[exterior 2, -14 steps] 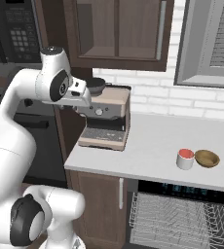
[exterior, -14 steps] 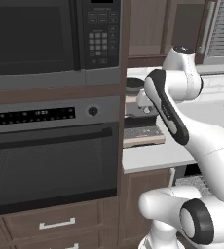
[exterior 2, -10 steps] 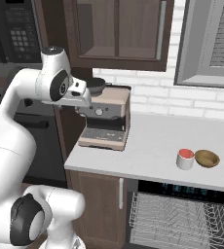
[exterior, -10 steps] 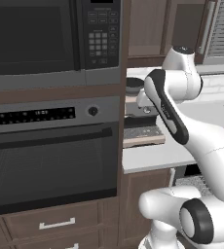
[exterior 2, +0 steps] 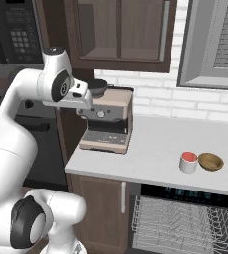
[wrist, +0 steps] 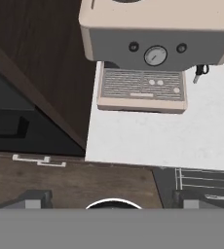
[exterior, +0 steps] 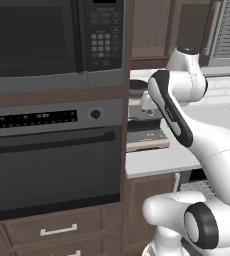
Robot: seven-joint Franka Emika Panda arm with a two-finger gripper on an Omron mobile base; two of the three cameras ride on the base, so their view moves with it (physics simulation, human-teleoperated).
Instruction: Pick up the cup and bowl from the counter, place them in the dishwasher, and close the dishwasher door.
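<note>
1. One red cup (exterior 2: pixel 188 161) stands upright, mouth up, on the counter (exterior 2: pixel 150 154), well to the pincer's right.
2. One tan bowl (exterior 2: pixel 210 161) sits mouth up, just beside it.
3. Pincer (wrist: pixel 110 200) fingers apart, empty, in front of the coffee machine (wrist: pixel 150 56).
4. One dishwasher (exterior 2: pixel 185 221) rack below.

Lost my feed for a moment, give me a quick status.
Fingers open, holding nothing. Cup and bowl side by side on the counter, untouched. Dishwasher open, rack out. Espresso machine in front of hand.

cup (exterior 2: pixel 188 162) beside bowl (exterior 2: pixel 210 161)
</note>
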